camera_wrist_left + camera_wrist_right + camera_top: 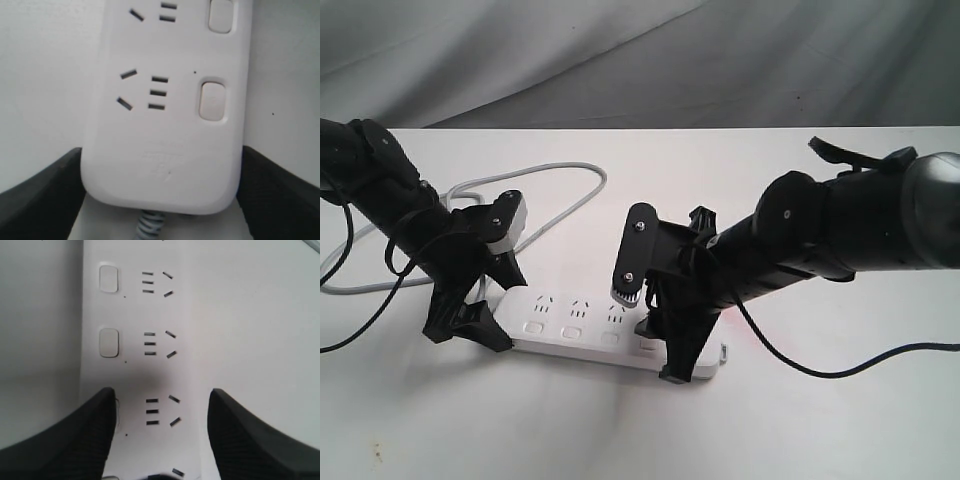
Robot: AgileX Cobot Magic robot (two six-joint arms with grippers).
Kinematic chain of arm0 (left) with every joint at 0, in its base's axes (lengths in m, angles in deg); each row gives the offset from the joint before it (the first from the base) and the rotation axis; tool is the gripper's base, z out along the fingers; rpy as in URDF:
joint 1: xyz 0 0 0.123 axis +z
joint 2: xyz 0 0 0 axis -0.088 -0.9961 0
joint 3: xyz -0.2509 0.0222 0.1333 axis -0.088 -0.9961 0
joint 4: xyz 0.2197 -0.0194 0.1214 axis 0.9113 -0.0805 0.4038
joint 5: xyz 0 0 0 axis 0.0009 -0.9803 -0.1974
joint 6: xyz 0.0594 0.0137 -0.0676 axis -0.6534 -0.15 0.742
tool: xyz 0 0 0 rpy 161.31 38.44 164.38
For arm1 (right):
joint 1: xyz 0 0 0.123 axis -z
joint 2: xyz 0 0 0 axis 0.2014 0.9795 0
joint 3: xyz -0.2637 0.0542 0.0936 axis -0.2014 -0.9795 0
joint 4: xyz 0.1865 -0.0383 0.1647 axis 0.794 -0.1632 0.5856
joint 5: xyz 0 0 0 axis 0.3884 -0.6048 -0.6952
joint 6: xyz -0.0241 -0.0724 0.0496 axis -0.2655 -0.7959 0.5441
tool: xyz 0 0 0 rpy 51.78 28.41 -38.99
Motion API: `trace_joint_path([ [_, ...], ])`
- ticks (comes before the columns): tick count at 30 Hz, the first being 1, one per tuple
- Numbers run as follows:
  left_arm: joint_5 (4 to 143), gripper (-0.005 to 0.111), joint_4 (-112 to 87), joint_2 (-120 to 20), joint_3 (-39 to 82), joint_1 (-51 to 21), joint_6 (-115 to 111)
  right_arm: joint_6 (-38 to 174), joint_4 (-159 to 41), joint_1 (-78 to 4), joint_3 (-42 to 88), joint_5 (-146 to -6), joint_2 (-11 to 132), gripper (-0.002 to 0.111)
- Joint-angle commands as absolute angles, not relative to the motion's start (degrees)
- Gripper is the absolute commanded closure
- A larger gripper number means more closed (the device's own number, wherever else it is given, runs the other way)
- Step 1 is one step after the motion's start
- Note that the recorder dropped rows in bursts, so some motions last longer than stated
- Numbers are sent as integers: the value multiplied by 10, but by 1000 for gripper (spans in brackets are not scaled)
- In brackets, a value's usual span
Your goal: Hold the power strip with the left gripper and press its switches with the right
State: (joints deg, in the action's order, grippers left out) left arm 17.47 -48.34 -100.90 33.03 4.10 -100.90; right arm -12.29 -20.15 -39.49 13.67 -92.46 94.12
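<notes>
The white power strip (582, 322) lies flat on the table, its grey cord (566, 203) looping away behind it. My left gripper (508, 312) straddles the cord end, and in the left wrist view its black fingers (55, 195) press against both long sides of the power strip (165, 150). My right gripper (662, 352) is down over the strip's other half with its fingers spread. In the right wrist view one finger (95, 430) covers a switch, and two more switches (109, 342) show beyond it. The other finger (245, 435) hangs past the strip's edge.
The white table (820, 430) ends at a grey cloth backdrop (620, 60). A thin black cable (820, 372) trails from the right arm across the table. More cables (345, 250) hang by the left arm, near the cord's far loop.
</notes>
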Motion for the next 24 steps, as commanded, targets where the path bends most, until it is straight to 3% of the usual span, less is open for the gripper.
trace_joint_path([
  [1,165,54,-483,-1008,332,37,-1002,-121,-199,-391,134,-921,951,56],
  [24,165,54,-483,-1008,332,37,-1002,-126,-201,-389,134,-923,981,56],
])
